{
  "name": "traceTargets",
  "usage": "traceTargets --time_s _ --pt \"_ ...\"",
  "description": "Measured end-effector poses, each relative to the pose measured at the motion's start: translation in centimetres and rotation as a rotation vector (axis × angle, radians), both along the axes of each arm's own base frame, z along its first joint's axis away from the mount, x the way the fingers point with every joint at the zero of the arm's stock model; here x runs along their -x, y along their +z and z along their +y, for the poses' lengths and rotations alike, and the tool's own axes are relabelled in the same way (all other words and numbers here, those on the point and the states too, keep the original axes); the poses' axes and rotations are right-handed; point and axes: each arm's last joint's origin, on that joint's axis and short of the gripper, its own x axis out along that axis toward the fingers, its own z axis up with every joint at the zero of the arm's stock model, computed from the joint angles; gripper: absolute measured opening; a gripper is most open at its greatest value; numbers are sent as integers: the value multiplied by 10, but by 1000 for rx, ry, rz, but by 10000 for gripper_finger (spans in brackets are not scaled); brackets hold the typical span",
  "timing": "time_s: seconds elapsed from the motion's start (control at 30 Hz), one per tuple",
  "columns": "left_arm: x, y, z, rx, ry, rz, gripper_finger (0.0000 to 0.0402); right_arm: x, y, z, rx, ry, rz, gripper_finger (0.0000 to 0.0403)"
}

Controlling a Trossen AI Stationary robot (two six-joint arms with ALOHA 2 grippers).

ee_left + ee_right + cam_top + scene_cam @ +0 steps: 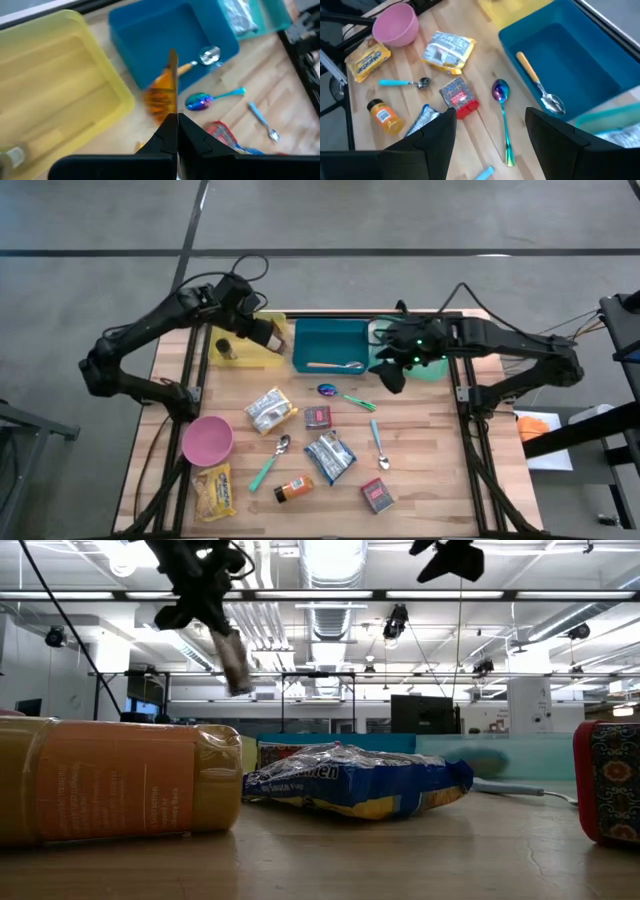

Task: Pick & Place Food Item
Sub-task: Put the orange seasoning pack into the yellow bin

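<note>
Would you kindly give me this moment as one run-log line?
left tool: shut on snack packet, above yellow bin | right tool: open, empty, near blue bin

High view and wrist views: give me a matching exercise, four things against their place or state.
Things:
1. pink bowl
2. orange-handled spoon
3. left hand
4. right hand

Place or state:
a. lying in the blue bin
b. open, holding nothing
c. standing on the wooden table
d. shut on an orange packet

Pairs: 1-c, 2-a, 3-d, 4-b.
</note>
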Motion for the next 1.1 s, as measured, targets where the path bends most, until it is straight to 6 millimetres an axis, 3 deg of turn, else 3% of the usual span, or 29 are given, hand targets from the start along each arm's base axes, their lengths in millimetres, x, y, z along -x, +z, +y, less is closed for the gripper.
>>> traceTargets --time_s 0.43,0.83,1.1 --pt "-3 -17 24 39 63 57 0 38 -29 3 -62 -121 12 233" --pt "-15 -45 43 64 104 193 0 55 -49 5 -123 -177 -58 233" --pt "-18 -55 50 81 105 220 0 58 -52 5 -128 -180 -82 233"
